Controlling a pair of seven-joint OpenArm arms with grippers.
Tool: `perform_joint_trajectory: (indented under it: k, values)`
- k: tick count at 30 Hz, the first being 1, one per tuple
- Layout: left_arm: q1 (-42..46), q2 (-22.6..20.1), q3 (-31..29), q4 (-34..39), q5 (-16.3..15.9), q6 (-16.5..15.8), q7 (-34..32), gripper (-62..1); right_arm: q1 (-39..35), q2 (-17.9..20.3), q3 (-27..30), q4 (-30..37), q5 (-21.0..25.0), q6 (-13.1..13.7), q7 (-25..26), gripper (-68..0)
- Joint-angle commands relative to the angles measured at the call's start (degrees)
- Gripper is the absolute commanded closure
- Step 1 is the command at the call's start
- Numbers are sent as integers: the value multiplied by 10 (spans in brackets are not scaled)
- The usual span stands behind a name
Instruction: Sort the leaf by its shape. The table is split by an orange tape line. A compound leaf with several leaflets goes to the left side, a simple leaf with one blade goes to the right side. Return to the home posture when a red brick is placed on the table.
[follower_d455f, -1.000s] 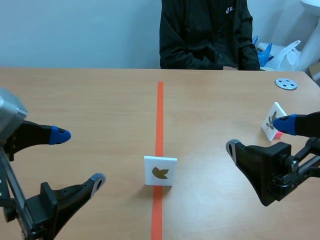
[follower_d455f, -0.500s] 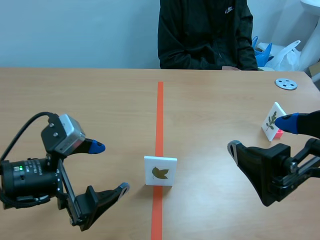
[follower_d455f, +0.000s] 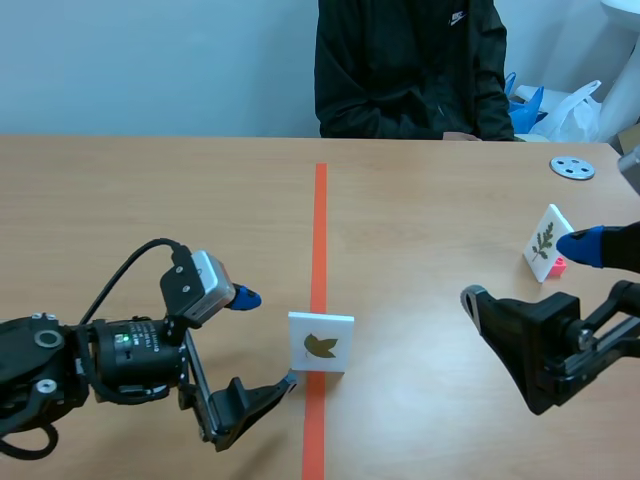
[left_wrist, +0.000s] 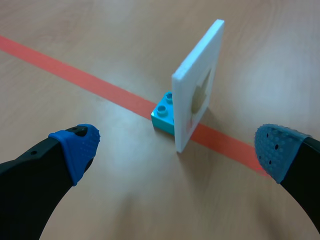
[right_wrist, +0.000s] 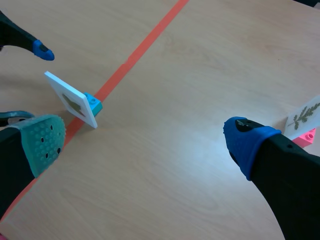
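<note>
A white card with an olive leaf picture (follower_d455f: 321, 343) stands upright on a teal brick (left_wrist: 164, 112), right on the orange tape line (follower_d455f: 320, 220). My left gripper (follower_d455f: 265, 340) is open just left of this card; in the left wrist view the card (left_wrist: 197, 95) stands edge-on ahead, between the open fingers of the gripper (left_wrist: 177, 150). A second card showing a sprig with several leaflets (follower_d455f: 545, 240) leans on a pink brick (right_wrist: 306, 137) at the right. My right gripper (follower_d455f: 525, 272) hangs open near it, holding nothing. From the right wrist view the central card (right_wrist: 70, 99) is ahead of that gripper (right_wrist: 145, 140).
A person in a black jacket (follower_d455f: 410, 65) sits across the table. A grey disc with holes (follower_d455f: 572, 168) lies at the far right, and plastic bags (follower_d455f: 560, 105) sit behind the table's right corner.
My left arm has swung in from the left edge toward the middle, bringing its open gripper up beside the central card. The right arm has barely moved.
</note>
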Motion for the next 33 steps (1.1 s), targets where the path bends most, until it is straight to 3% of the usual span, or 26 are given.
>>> perform_joint_trajectory:
  k: [1, 5, 9, 14, 26, 33]
  values:
    - [-14, 13, 12, 5, -7, 1, -8, -623, 7, 6, 6, 0, 0, -2, 11, -679]
    - [-38, 30, 55, -25, -8, 3, -43, -623, 7, 6, 6, 0, -3, -2, 11, -679]
    - [-60, 47, 86, -50, -8, 33, -58, -623, 7, 6, 6, 0, -3, -2, 11, -679]
    - [-74, 60, 96, -71, -8, 44, -64, -623, 7, 6, 6, 0, -3, -2, 11, -679]
    - [-75, 59, 96, -91, -8, 44, -64, -387, 7, 6, 6, 0, -3, -2, 11, -679]
    - [-82, 59, 96, -92, -8, 61, -63, -185, 7, 6, 6, 0, -3, -2, 11, -679]
